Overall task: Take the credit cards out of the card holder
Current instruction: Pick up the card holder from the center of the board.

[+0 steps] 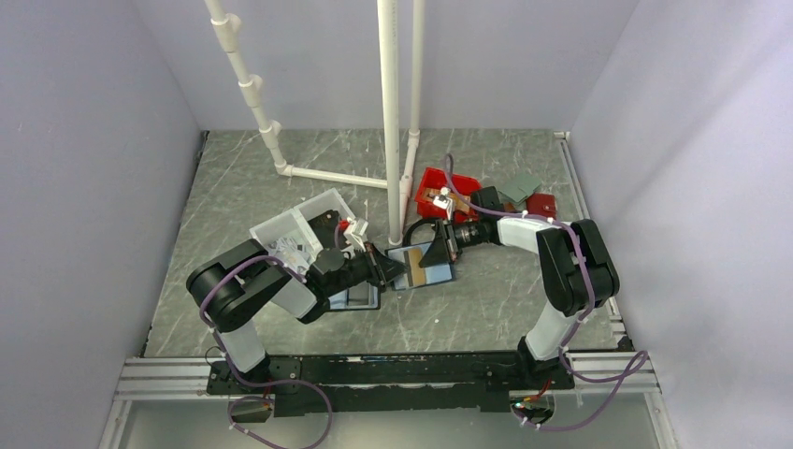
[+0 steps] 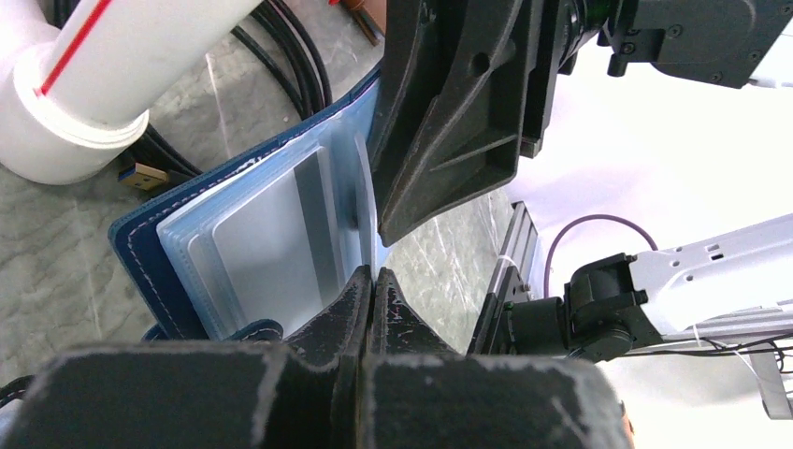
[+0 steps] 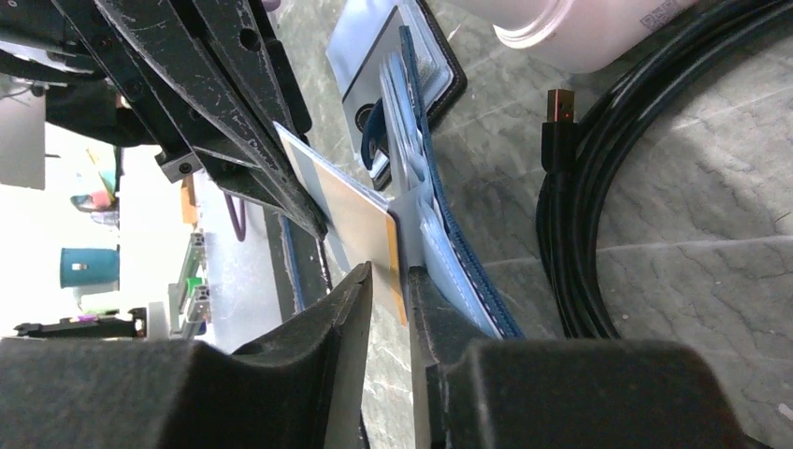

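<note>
This looks like a robotics lab test cell. Plain pale walls (image 1: 84,140) rise behind and beside the white pipe frame (image 1: 388,94), grey marbled tabletop (image 1: 243,178) spreads around it, and robot arm bases (image 1: 245,351) sit bolted on an aluminium rail (image 1: 159,383) before it.

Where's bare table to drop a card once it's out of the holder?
Bare: the front strip between the card holder and the near rail, and the back-left corner behind the white pipe. Crowded: the centre around the clear bin, and back right by the red bin.
</note>
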`<state>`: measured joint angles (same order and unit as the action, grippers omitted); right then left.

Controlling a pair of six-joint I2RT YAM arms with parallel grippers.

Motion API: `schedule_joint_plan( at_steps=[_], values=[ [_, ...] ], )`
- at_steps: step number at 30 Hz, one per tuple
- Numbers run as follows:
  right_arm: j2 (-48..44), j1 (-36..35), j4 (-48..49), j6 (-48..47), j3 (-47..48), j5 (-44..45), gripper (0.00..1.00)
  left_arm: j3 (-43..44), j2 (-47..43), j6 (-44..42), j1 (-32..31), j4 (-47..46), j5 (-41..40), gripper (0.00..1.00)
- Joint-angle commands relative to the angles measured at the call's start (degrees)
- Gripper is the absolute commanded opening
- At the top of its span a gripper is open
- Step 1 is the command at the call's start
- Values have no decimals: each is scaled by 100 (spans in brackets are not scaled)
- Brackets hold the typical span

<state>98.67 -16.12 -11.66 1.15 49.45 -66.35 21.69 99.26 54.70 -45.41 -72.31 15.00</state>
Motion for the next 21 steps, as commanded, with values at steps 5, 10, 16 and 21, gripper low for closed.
schedule_joint_plan(
  at_steps=[5, 10, 16, 21],
  values=[
    [-49, -58, 377, 166, -5, -720, 11, 50, -92, 15, -24, -648, 248, 0],
    [-91, -58, 286, 29, 30, -819, 0, 51, -99, 47, -22, -446, 176, 0],
    [-66, -57, -103, -360, 170, -671, 0, 13, -236, 102, -20, -237, 93, 20],
    [-62, -57, -126, -390, 172, -524, 0, 15, -353, 85, -21, 26, 108, 27]
  ],
)
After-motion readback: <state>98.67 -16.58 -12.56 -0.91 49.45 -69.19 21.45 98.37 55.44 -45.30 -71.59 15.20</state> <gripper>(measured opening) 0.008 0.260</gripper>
